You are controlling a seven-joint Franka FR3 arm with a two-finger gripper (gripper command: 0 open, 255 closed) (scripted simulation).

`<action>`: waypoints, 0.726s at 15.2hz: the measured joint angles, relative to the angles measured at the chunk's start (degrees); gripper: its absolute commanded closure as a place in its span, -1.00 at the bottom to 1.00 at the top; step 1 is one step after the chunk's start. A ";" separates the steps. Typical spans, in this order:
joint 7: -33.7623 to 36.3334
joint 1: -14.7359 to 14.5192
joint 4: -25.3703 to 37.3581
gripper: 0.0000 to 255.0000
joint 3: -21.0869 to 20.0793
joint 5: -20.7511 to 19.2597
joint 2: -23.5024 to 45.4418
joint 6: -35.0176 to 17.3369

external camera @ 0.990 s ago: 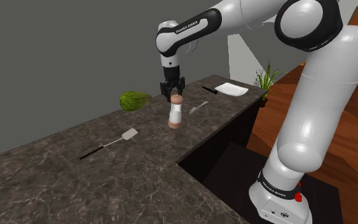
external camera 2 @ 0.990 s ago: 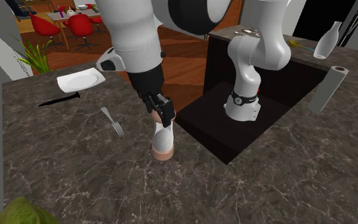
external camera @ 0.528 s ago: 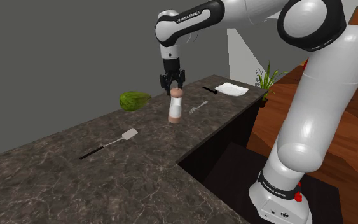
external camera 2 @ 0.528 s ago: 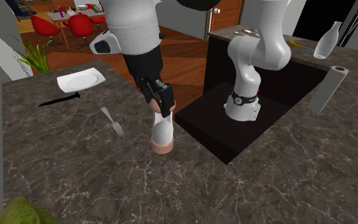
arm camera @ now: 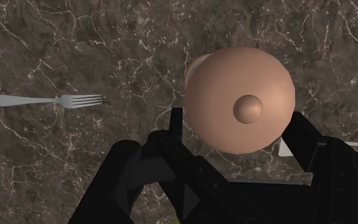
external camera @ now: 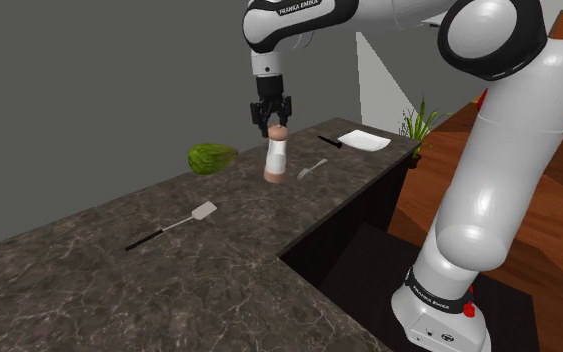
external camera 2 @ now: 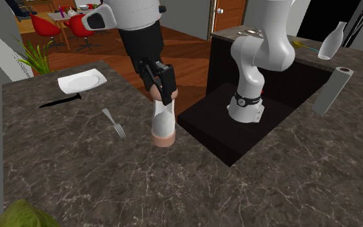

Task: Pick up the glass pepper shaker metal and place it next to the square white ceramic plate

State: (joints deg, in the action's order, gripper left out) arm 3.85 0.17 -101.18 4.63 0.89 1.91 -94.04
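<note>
The pepper shaker [external camera: 276, 158] has a pale body with a pinkish-brown cap and base. It hangs slightly tilted just above the dark marble counter [external camera: 109, 275]. My gripper [external camera: 272, 126] is shut on its cap from above. The second exterior view shows the gripper [external camera 2: 163, 97] clasping the top of the shaker [external camera 2: 164, 124]. In the wrist view the round cap [arm camera: 241, 108] sits between my fingers [arm camera: 176, 127]. The square white plate [external camera: 363, 141] lies at the counter's far end, also seen as the plate [external camera 2: 81, 81] near the back left.
A black knife [external camera: 329, 142] lies beside the plate and a fork [external camera: 312, 168] between plate and shaker. A green melon-like fruit [external camera: 211, 157] and a spatula [external camera: 174, 227] lie on the counter. The counter drops to a recess by the stand [external camera 2: 247, 106].
My gripper has risen with the shaker in it; the shaker has left the counter and moved slightly toward the plate's end.
</note>
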 measured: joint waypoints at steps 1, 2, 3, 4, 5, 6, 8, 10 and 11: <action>0.08 -0.04 0.25 1.00 -0.03 -0.02 -0.26 0.52; 0.02 0.00 1.32 1.00 0.00 -0.01 -0.06 1.39; 0.04 0.00 2.04 1.00 0.00 -0.02 -0.14 2.19; -0.06 0.05 2.96 1.00 0.05 -0.02 0.01 2.95; -0.06 0.06 3.85 1.00 0.06 -0.02 0.13 3.72; 0.10 -0.01 4.73 1.00 -0.01 0.00 0.08 4.65; 0.10 0.00 6.51 1.00 0.00 0.01 0.18 6.32; 0.10 0.01 7.77 1.00 0.00 0.01 0.16 7.61; 0.04 0.05 8.99 1.00 0.04 0.02 0.42 8.57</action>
State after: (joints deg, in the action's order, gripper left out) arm 3.88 0.22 -92.19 4.67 0.91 2.32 -85.46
